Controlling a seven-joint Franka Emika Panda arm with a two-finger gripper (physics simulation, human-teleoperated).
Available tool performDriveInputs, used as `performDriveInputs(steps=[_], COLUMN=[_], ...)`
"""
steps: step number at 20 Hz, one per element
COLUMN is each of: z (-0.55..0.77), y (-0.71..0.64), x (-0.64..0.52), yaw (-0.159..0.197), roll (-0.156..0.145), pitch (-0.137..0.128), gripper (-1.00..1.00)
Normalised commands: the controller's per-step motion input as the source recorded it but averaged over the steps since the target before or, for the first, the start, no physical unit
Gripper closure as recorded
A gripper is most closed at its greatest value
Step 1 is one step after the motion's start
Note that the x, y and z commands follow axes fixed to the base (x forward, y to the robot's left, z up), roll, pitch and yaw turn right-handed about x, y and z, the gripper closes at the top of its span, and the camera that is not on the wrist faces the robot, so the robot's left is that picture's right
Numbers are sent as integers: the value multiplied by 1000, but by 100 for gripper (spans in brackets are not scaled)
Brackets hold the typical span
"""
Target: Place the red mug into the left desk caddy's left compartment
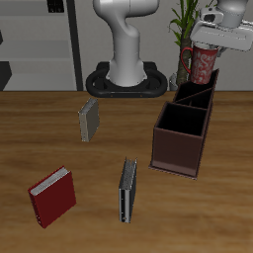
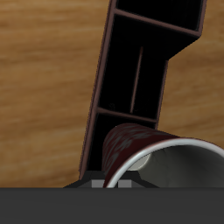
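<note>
The gripper (image 1: 207,46) grasps the red mug (image 1: 202,65) by its rim, holding it in the air above the far end of the caddy (image 1: 184,128), where the tall slanted panels rise. Seen from the wrist camera, the mug (image 2: 144,153) hangs mouth-up just over the caddy (image 2: 131,79), its dark red mottled wall lit along one side and its pale grey-white inside open to the lens. The dividers below show as thin dark walls around black, open sections; the left compartment (image 1: 198,94) lies directly under the mug, narrow between its panels. The mug's handle sticks out on its left side in the exterior view. The arm reaches in from above at the table's back edge, wrist pointing down. On the wooden table (image 1: 59,148), well apart from the caddy, lie a small grey book (image 1: 89,120), a second grey book (image 1: 126,191) nearer the front edge, and a red book (image 1: 51,196).
</note>
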Motion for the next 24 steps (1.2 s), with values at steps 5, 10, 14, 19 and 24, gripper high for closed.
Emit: performDriveInputs(steps=[5,10,14,19,24], z=[-111,-121,-296,-275,-61], y=[-18,-130,6,203,99], x=[-119,98,113,-30,-42], yaw=[-1,-28,-10,24,-2], roll=[11,-31,-21,37,25], pitch=[19,16,42,33,4], gripper=[100,100,100,100,100])
